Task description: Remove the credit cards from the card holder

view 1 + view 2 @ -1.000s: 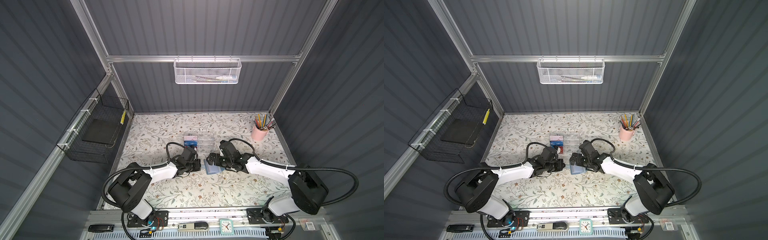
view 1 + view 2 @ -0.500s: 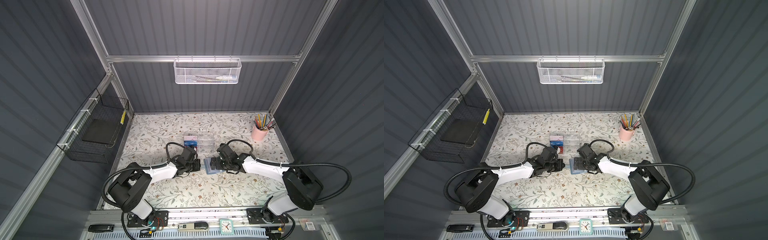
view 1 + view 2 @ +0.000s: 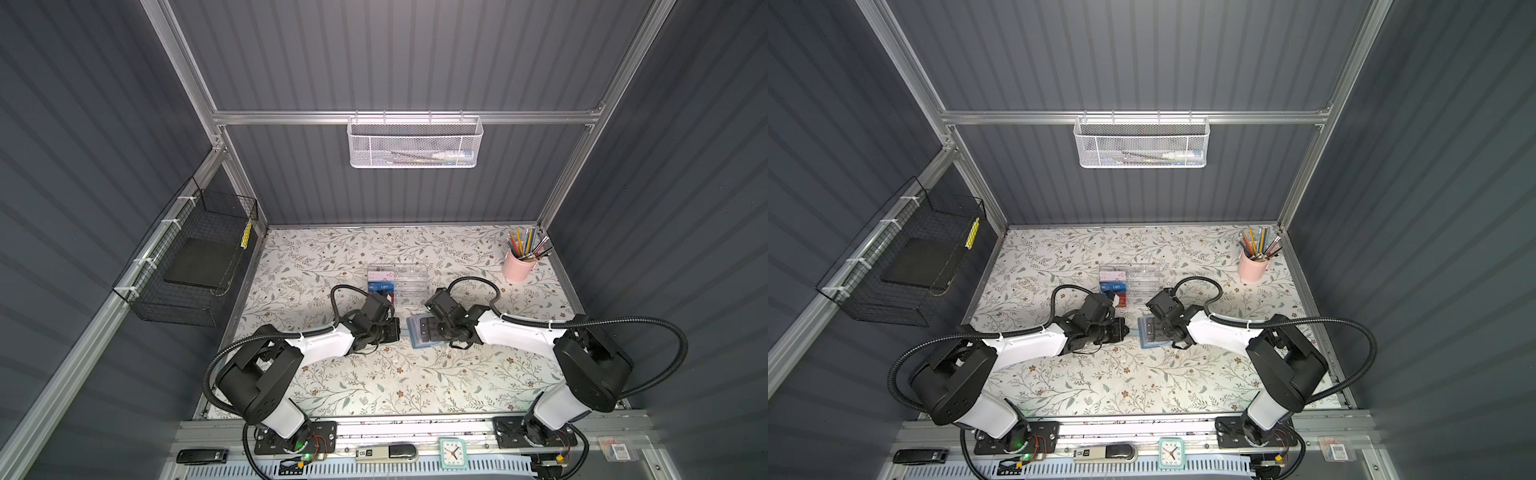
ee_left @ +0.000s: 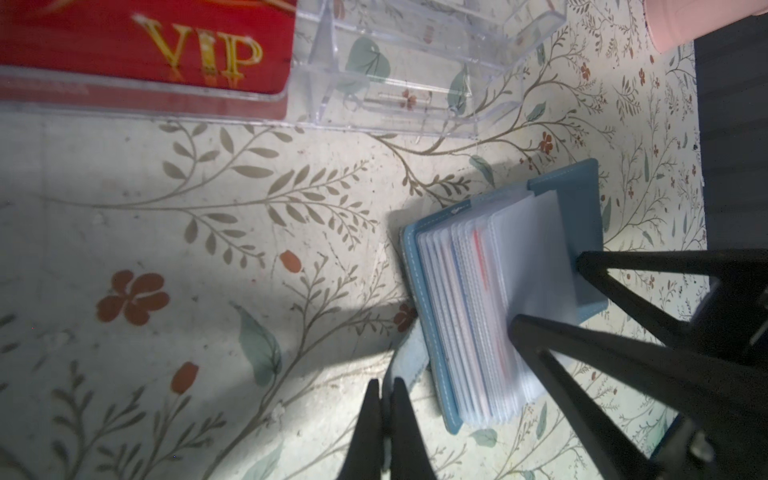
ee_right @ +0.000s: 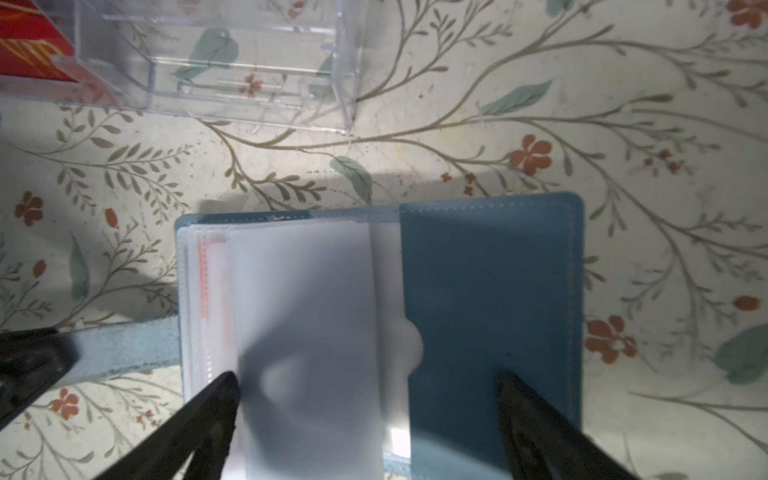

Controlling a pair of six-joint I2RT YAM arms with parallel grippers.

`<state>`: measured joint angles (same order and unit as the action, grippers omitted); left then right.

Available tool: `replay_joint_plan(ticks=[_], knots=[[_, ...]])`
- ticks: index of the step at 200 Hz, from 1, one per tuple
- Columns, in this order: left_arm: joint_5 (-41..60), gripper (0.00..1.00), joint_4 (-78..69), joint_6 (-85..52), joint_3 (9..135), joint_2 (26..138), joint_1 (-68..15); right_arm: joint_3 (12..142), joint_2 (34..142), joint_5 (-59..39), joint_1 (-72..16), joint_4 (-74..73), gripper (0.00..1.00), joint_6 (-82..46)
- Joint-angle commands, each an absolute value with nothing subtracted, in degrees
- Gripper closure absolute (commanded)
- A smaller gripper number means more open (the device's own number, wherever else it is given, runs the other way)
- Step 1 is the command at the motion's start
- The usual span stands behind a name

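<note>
The slate-blue soft fold-over card holder (image 5: 490,291) lies open on the floral worktop (image 3: 332,374), just in front of the clear acrylic compartment box (image 3: 409,286), where one bright blue credit card (image 3: 380,286) already stands behind a red VIP card (image 4: 145,45). The left pincer (image 4: 386,384) is together and seems clamped on the holder's pale blue strap (image 5: 124,345), pinning it. The right pincer (image 5: 365,376) stands wide apart over the frosted see-through sleeves (image 5: 307,291), holding nothing. I judge the step to be leafing through the sleeves for a remaining card. The top leaf is blurred, and only thin coloured edges show in the stack. The next move calls for closing on a card's edge, not the sleeve, with the strap as anchor
</note>
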<state>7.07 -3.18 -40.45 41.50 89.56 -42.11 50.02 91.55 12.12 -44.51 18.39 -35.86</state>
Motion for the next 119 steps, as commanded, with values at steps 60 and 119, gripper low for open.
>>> replay_joint_plan(ticks=[60,119], knots=[[7.2,1.00,-3.4,-39.5,40.7,88.5,-41.3,50.6,90.3,17.2,-44.6,23.7,0.04,-34.5],[7.4,1.00,-3.3,-39.5,40.8,88.8,-41.3,53.4,91.8,12.4,-45.4,20.7,0.04,-34.0]])
